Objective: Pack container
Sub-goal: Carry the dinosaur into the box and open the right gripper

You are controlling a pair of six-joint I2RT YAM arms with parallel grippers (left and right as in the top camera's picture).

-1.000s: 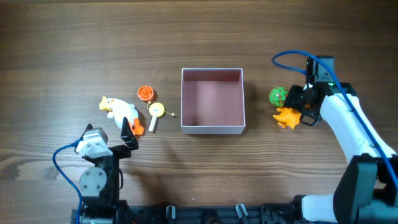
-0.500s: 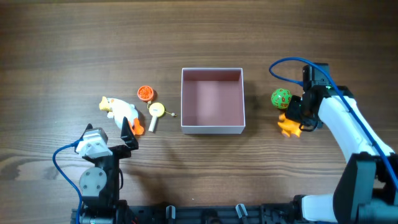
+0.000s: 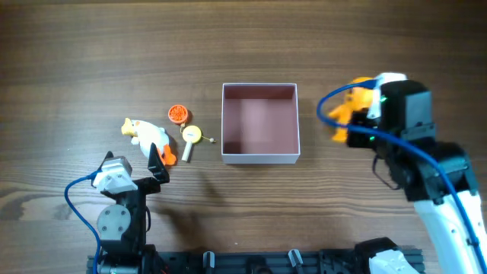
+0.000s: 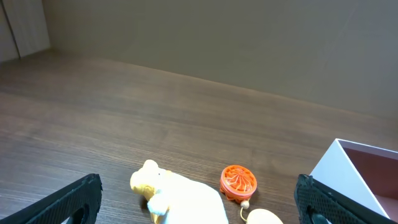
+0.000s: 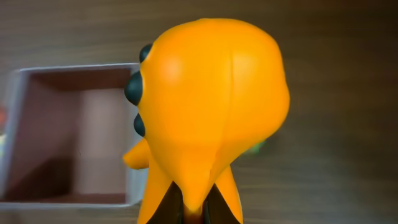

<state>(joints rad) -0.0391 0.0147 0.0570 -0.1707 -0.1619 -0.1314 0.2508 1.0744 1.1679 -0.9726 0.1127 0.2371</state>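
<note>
Right gripper (image 5: 194, 210) is pinching the glossy orange squid-like plastic toy (image 3: 358, 100) by its lower end. The toy is hanging above the wooden surface (image 3: 259, 38) at centre right of the overhead frame, just right of the container and not over it yet.

The square container with thin white walls and a pink inside (image 3: 260, 158) is sitting dead centre, pink floor showing bare.

Handling, my read:
- The toy is looking light, smooth and rounded, so probably slippery. The bulbous head is riding above the pinch point, so it could pivot in the jaws.
- The container walls are looking thin and light. Clipping the right rim would likely shove the box, so come in from above.

Room: open surface above and below the box. At left a white-and-yellow duck toy (image 3: 144, 133), an orange ridged disc (image 3: 178, 114) and a yellow rattle on a stick (image 3: 190, 137) are clustering near the left wall.

Left gripper (image 3: 157, 169) is sitting at lower left with jaws spread wide, holding nothing — just beside the duck.
</note>
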